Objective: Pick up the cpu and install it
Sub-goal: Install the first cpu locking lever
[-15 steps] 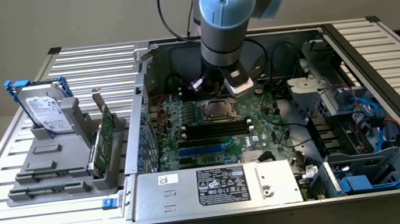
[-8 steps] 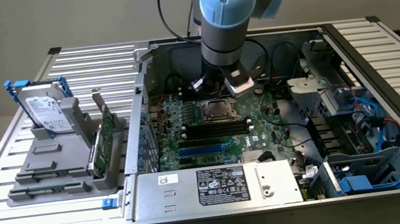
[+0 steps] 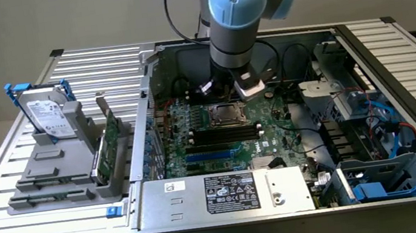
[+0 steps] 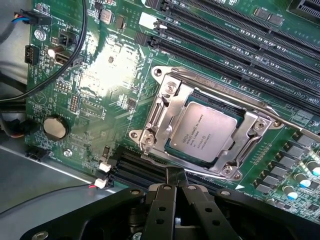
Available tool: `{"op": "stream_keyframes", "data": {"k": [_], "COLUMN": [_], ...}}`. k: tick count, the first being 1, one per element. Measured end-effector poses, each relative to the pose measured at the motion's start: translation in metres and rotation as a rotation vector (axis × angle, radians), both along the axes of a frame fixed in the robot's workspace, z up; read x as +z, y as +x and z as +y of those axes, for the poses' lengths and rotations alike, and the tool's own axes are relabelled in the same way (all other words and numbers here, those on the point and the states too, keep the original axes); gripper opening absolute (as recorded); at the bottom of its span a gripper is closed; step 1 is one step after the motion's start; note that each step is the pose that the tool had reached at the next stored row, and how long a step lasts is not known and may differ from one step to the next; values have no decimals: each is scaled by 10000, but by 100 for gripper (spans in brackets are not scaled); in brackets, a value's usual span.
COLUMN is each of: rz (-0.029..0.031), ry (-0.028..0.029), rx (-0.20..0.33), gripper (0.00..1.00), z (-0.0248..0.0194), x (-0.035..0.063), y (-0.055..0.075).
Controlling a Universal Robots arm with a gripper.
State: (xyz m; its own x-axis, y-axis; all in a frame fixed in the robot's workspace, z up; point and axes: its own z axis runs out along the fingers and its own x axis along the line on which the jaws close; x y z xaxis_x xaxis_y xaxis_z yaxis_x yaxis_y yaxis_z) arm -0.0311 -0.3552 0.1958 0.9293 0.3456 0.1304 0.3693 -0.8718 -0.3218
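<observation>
one small flat square cpu (image 4: 202, 132), dull silver on top with faint print, lay inside the dark square socket with its bright metal frame (image 4: 150, 117) on the green motherboard (image 4: 100, 85), within the open grey computer case (image 3: 396, 65). it was lying flat, metal top up, and the frame looked closed around its rim. the black end effector (image 4: 175, 176) hung just above the board, near one edge of that frame, its fingers pressed together and pinching nothing.

we judged the seating of the chip to be the step in hand. to do it well, we would keep any contact straight down and light, with no sideways push that could shift the chip or bend the contacts under it. we would also check that all four edges lay level within the frame before trusting the fit.

as for heading, the chip was square, so we saw no real long axis. its sides ran parallel to the frame and to the long black memory slots (image 4: 235, 45), and its print appeared to read along one of those sides.
</observation>
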Motion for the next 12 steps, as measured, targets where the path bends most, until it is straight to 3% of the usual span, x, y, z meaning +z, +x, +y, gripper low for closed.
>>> {"op": "stream_keyframes", "data": {"k": [12], "rz": [0], "ry": [-128], "rx": [0], "gripper": [11], "z": [4], "x": [0], "y": [23]}}
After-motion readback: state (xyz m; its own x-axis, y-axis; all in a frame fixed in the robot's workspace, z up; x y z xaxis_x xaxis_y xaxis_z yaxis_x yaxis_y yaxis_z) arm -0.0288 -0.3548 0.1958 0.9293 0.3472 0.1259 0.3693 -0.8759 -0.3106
